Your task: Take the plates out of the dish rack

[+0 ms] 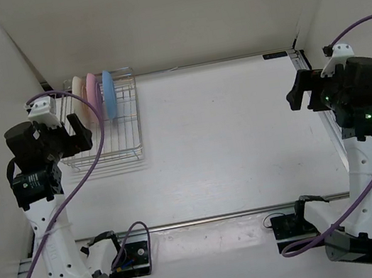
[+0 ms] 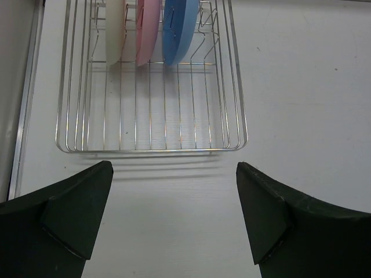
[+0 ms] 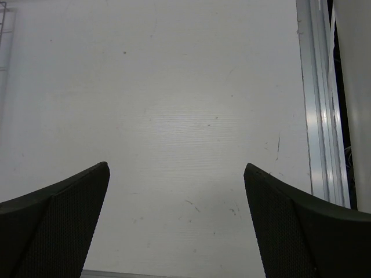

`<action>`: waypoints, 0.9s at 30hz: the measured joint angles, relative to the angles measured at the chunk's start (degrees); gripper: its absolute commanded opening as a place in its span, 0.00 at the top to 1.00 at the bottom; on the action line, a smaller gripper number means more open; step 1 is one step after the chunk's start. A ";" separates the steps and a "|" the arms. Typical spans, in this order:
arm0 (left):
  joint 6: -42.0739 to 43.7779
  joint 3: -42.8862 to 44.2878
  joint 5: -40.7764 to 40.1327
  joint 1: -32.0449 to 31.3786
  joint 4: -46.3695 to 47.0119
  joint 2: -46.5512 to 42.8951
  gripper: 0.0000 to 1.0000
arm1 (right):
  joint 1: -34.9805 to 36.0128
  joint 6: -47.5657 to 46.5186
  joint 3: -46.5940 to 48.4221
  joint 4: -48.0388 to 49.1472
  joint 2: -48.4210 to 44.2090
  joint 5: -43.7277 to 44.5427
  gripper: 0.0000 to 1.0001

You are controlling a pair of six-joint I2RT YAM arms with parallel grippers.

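Observation:
The silver wire dish rack (image 1: 117, 147) stands at the table's far left. It also shows in the left wrist view (image 2: 151, 124). Three plates stand on edge at its far end: cream (image 1: 80, 93) (image 2: 115, 32), pink (image 1: 94, 92) (image 2: 148, 29) and light blue (image 1: 109, 93) (image 2: 178, 29). My left gripper (image 1: 73, 133) (image 2: 174, 217) is open and empty, held above the table just short of the rack's near edge. My right gripper (image 1: 301, 96) (image 3: 177, 223) is open and empty over bare table at the far right.
White walls enclose the table at the back and sides. A metal rail (image 3: 316, 116) runs along the table's right edge, and another rail (image 1: 214, 217) crosses the near edge. A corner of the rack (image 3: 4, 35) shows at the right wrist view's left edge.

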 measured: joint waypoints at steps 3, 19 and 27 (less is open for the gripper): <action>-0.09 -0.22 -0.15 0.00 -0.02 0.00 0.01 | 0.00 0.04 0.00 -0.28 0.39 0.07 0.00; 1.44 -4.33 -2.45 0.44 4.92 -6.93 0.01 | 0.00 -1.16 -6.58 0.98 -4.92 -1.01 0.00; 5.64 -2.36 6.75 2.34 4.76 10.49 0.01 | 0.00 -3.19 -9.88 1.77 -6.16 -2.54 0.00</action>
